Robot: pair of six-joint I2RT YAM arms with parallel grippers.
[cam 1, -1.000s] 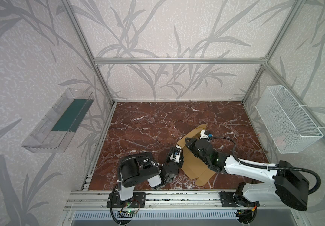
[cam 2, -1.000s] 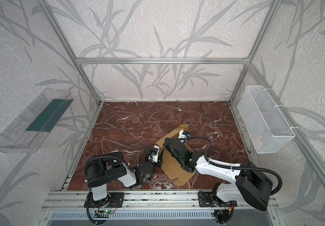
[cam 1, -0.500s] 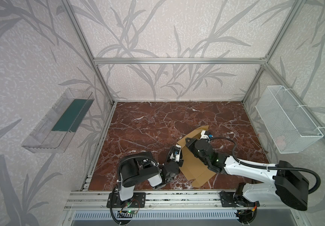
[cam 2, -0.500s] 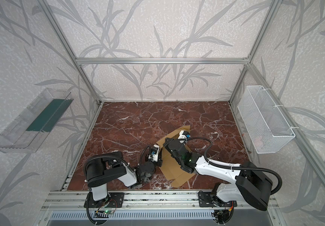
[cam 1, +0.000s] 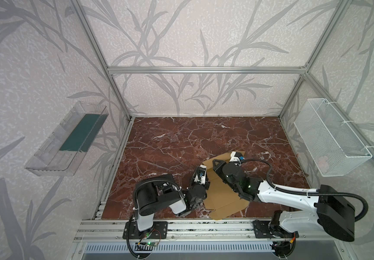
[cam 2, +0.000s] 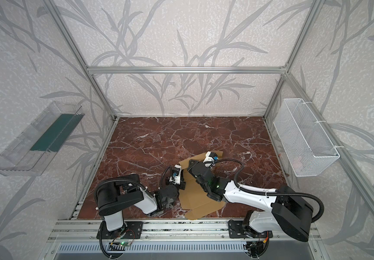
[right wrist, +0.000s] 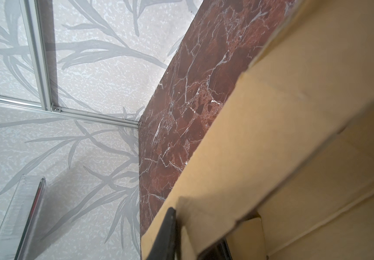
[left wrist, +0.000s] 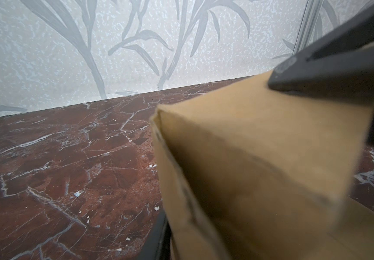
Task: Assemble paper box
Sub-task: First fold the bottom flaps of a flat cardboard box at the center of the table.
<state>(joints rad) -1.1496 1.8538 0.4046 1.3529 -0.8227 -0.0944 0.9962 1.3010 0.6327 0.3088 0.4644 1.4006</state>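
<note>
The right arm lies across the box; the tray and basket hang on the side walls. Raised flaps hide the jaws of the left gripper, so I cannot tell how wide it stands; the right gripper stands slightly open.

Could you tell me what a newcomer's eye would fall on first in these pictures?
The tan paper box, a partly folded cardboard sheet, lies near the front of the red marble table, with the left gripper and right gripper both at its flaps. A clear plastic tray and a white wire basket hang on the side walls.
</note>
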